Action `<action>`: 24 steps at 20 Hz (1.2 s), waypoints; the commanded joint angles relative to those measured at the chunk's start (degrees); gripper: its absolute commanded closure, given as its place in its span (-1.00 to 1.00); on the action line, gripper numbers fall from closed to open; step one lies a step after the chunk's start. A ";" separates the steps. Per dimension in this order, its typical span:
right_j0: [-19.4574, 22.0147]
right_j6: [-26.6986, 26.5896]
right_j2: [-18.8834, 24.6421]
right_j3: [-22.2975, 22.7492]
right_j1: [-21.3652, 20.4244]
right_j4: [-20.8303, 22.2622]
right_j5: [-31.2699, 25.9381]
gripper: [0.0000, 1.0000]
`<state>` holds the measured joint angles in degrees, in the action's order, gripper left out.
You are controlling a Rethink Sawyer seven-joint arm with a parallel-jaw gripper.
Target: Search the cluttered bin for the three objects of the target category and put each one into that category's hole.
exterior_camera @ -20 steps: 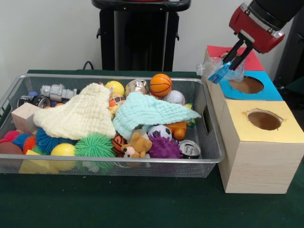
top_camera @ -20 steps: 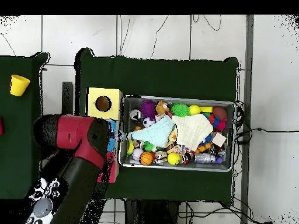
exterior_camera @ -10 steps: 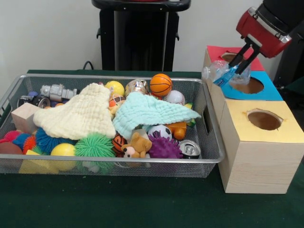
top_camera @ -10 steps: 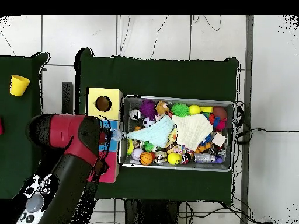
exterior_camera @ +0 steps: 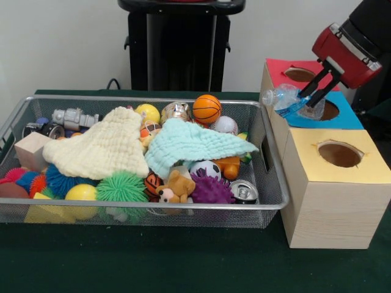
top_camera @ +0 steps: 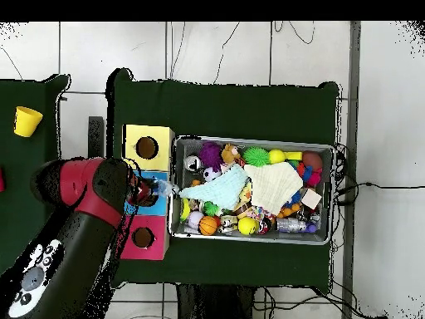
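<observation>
A crushed clear plastic bottle [exterior_camera: 287, 99] with a blue label hangs over the blue box top [exterior_camera: 342, 117], beside its round hole [exterior_camera: 328, 110]. My gripper [exterior_camera: 311, 97] is shut on the bottle. In the overhead view the red arm head covers most of the blue box [top_camera: 153, 206], and the bottle [top_camera: 163, 190] shows at its bin-side edge. The wire bin [exterior_camera: 269, 183] holds balls, spiky toys, a drink can [exterior_camera: 244, 191], a metal can [exterior_camera: 175, 110] and two cloths.
A row of wooden boxes stands right of the bin: red top [exterior_camera: 293, 65] with a hole at the back, blue in the middle, yellow top [exterior_camera: 339, 154] nearest. A yellow cup [top_camera: 27, 121] stands on the other table. The black pedestal [exterior_camera: 180, 49] rises behind the bin.
My gripper has carried the bottle to the right and slightly down, from the bin-side corner of the boxes to just beside the blue hole. The arm has swung away from the bin.
</observation>
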<state>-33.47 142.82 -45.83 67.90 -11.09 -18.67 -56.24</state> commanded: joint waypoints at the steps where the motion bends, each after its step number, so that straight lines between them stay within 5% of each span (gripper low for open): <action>1: 0.14 19.60 3.26 -3.49 7.74 -2.10 -4.08 1.00; 20: 0.51 22.40 2.16 -6.77 9.08 -3.41 -8.98 1.00; 21: 0.54 22.47 2.22 -6.87 9.08 -3.51 -9.00 -1.00; 24: 0.49 23.03 2.19 -7.15 9.17 -3.83 -9.64 -1.00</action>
<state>-34.38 147.42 -49.06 62.21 -6.55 -19.40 -62.18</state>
